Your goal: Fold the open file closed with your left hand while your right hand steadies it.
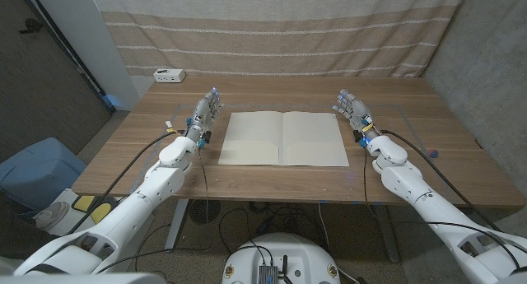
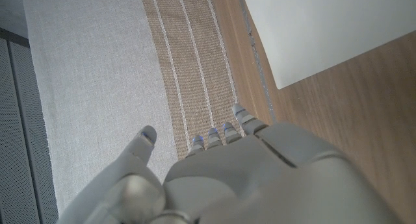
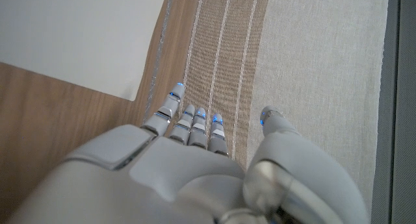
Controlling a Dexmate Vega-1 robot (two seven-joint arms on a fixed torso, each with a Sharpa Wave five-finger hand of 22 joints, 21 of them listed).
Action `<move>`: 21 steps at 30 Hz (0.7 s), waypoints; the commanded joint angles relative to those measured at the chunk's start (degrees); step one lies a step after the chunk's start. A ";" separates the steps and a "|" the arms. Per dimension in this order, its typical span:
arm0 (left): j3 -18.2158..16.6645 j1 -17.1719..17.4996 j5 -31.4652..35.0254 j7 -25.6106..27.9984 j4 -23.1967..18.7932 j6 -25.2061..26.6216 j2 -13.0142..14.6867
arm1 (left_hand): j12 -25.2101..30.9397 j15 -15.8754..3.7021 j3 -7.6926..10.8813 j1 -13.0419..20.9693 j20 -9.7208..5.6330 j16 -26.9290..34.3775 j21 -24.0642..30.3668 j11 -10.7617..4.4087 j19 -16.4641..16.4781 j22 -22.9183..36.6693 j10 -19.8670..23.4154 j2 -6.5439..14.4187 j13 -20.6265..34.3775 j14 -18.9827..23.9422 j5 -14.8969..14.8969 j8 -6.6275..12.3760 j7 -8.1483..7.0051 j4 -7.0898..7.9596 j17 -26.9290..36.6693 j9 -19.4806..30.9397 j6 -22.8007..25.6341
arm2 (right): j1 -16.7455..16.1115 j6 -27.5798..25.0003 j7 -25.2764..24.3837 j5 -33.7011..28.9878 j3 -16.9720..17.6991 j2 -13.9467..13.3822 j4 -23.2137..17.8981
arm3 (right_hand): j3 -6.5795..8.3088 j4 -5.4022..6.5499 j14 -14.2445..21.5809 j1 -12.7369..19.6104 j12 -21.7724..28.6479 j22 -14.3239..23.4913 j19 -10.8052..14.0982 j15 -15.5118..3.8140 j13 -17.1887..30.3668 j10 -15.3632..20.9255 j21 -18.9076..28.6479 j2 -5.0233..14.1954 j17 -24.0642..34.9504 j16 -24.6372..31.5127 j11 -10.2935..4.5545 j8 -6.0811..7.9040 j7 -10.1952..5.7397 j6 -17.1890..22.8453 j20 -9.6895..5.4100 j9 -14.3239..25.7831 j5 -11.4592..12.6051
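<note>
2 robot hands flank an open file [image 1: 283, 138] that lies flat on the wooden table [image 1: 272, 179], its 2 cream leaves spread to either side of a centre crease that runs from near to far. The file sits about midway across the table, a little toward the near half.

On the left of the file, the left hand [image 1: 205, 113] stands apart from the file's left edge, fingers extended and pointing toward the far side. It holds nothing and touches nothing of the file. In the left wrist view the left hand [image 2: 227, 175] shows its palm side, with fingertips [image 2: 239, 111] straight and slightly apart, the thumb set off to one side, and a corner of the file [image 2: 325, 29] lying on the wood beyond them.

On the right, the right hand [image 1: 354, 111] stands just off the file's far right corner, also empty, fingers stretched out and apart. The right wrist view gives the same reading: the right hand [image 3: 195, 178] seen from its palm side, fingertips [image 3: 177, 91] spread and bare, with a corner of the file [image 3: 78, 36] near them but not touched.

Behind the table hangs a striped beige curtain [image 1: 272, 29]. At the far left corner of the table rests a small white box [image 1: 170, 74].
</note>
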 commanded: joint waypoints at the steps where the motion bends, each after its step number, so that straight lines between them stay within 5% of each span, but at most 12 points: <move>1: -0.96 -2.05 -2.45 -4.56 4.02 -3.15 -1.38 | 0.32 0.50 0.19 0.38 -0.42 0.39 0.30 0.06 0.10 0.13 -0.57 -0.13 0.24 -0.60 0.24 0.42 -0.01 0.03 0.10 0.15 -1.37 | 1.97 0.05 9.47 6.65 1.09 2.69 3.33 | -0.15 -0.36 -0.34 0.17 0.33 0.18 0.53 0.38 0.23 -0.50 0.13 -0.41 -0.03 -0.03 0.10 0.36 0.19 -0.29 0.07 0.28 0.24; 10: -0.59 -4.02 -2.44 -6.55 7.19 -3.59 -1.99 | 0.29 0.42 0.02 0.19 -0.23 0.42 0.18 0.12 0.00 0.12 -0.55 -0.25 0.22 -0.71 0.28 0.69 -0.44 0.06 0.10 0.13 -1.04 | 1.16 -1.08 1.48 0.80 -0.45 0.64 -0.94 | 0.23 -1.07 0.37 0.56 1.22 0.20 0.96 1.91 0.16 0.93 -0.57 1.06 -0.32 0.01 0.92 1.42 -0.13 1.91 0.26 0.27 0.52; 15: -0.36 -4.04 -2.36 -6.29 6.72 -2.39 -1.68 | 0.33 0.54 -0.05 0.10 0.14 0.48 0.17 0.39 0.09 0.12 -0.39 -0.27 0.21 -0.64 0.32 0.89 -0.98 0.06 0.08 0.12 -0.63 | 0.00 -1.80 -4.26 -3.60 -1.33 -1.14 -4.43 | 1.20 -1.08 2.12 0.92 1.96 0.26 2.02 1.92 0.17 3.09 -0.96 3.47 -0.07 0.75 1.41 1.96 -0.03 4.21 0.15 0.31 0.98; 21: -0.29 -3.51 -2.10 -5.46 5.30 -1.76 -1.35 | 0.37 1.07 -0.14 -0.02 1.18 0.59 0.17 0.67 0.28 0.13 -0.19 -0.27 0.21 -0.42 0.37 1.13 -1.02 0.06 0.06 0.13 -0.03 | -1.47 -3.40 -8.95 -6.77 -1.87 -2.85 -7.90 | 1.82 -0.94 3.62 1.07 2.42 0.30 3.13 2.62 0.19 4.74 -1.08 4.16 0.25 1.47 1.42 2.34 0.29 6.20 0.80 0.33 1.26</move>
